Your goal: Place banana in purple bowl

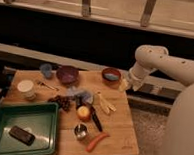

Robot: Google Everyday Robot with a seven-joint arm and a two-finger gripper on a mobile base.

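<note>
Over by the table's far right corner, the gripper (124, 85) is hanging just past the edge, beside the red bowl (111, 73); its tip is showing only as a pale lump, so I cannot tell whether it is open or closed, or gripping anything; the arm (152, 55) is running out of view on the right, where a big white body is filling that side; it is bending at a rounded elbow and reaching down and leftward; the banana (104, 102) is lying on the table (119, 126) near the middle, strips splayed, apart from the purple bowl (67, 74), which is sitting at the far side beside a blue cup (46, 69); the green tray (32, 118) is getting cut off at the lower left.
</note>
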